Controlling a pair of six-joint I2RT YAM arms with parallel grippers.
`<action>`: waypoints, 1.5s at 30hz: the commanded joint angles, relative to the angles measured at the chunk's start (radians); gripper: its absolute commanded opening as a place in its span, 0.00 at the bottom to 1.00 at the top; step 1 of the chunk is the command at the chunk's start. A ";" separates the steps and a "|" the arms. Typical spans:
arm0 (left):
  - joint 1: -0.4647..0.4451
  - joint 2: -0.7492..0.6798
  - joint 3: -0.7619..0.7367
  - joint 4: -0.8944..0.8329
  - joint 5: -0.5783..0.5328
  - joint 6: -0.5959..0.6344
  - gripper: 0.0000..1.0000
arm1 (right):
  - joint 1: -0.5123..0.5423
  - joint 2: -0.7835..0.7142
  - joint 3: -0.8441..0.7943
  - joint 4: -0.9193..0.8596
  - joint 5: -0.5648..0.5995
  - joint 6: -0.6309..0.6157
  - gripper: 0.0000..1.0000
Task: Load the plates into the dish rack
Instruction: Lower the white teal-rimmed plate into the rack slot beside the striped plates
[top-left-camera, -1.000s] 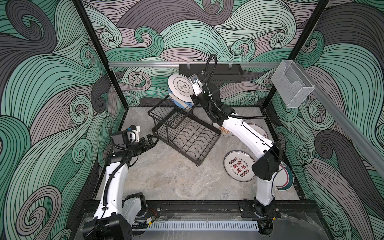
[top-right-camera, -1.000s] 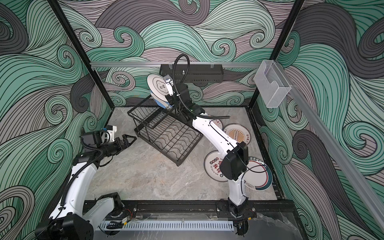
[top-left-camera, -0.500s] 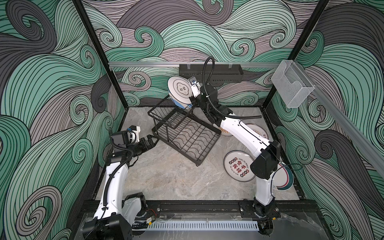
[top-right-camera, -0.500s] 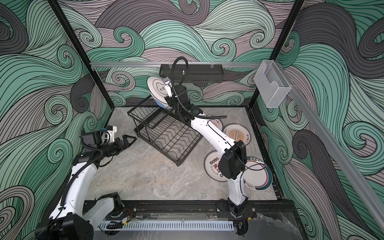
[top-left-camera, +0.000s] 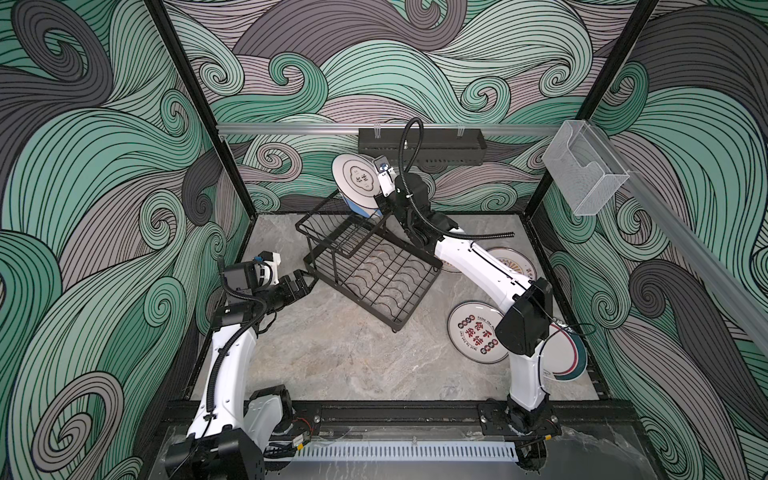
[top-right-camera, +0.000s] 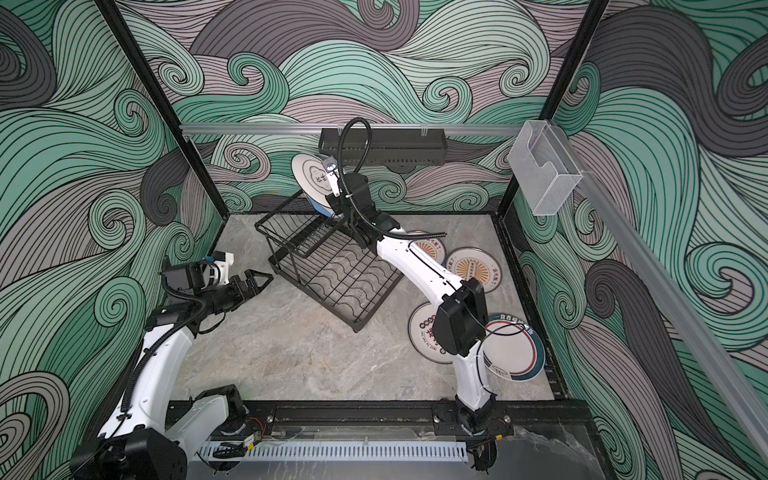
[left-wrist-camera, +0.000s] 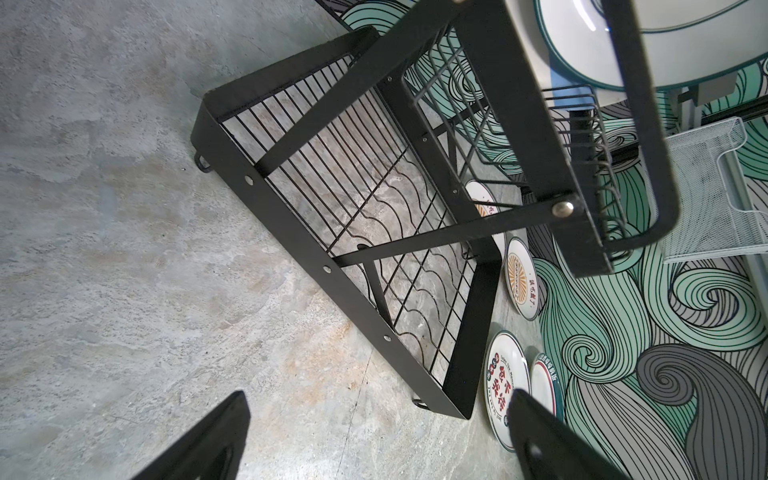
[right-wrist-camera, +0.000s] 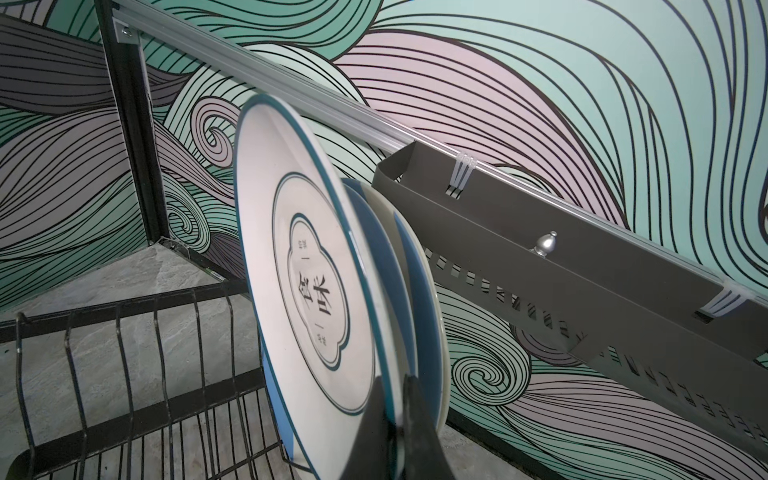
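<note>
Green wave-patterned walls enclose a grey marble table (top-left-camera: 340, 365). In both top views the dish rack (top-left-camera: 374, 270) sits mid-table, its wavy base slots bare. At its 12 o'clock end the right tool (top-left-camera: 377, 202), on an arm stretched far forward, is clenched on the rim of a white teal-rimmed plate (top-left-camera: 357, 185). The plate is held upright over the raised tier, with blue plates (top-left-camera: 358, 209) just behind it.

Four plates lie flat at 3 to 5 o'clock of the rack: sunburst plates (top-right-camera: 473, 266), a red-character plate (top-left-camera: 476, 332) and a teal-banded plate (top-right-camera: 517, 353). Most of the loading looks undone.

The left tool (top-left-camera: 307, 282), released, hovers at the rack's 9 o'clock with its elbow bent.

In the left wrist view, spread fingers (left-wrist-camera: 199, 440) frame the empty grid.

In the right wrist view, fingertips (right-wrist-camera: 419, 440) pinch the plate's edge, and the blue plates stand upright in the wires behind.
</note>
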 joint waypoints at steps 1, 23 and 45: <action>-0.005 0.004 0.017 -0.017 -0.009 0.019 0.99 | 0.002 0.007 0.014 0.059 0.011 0.004 0.00; -0.005 0.007 0.018 -0.018 -0.013 0.016 0.99 | 0.012 0.047 0.078 0.037 -0.012 -0.020 0.00; -0.005 0.000 0.016 -0.022 -0.019 0.016 0.99 | 0.012 0.066 0.059 -0.037 0.015 0.047 0.00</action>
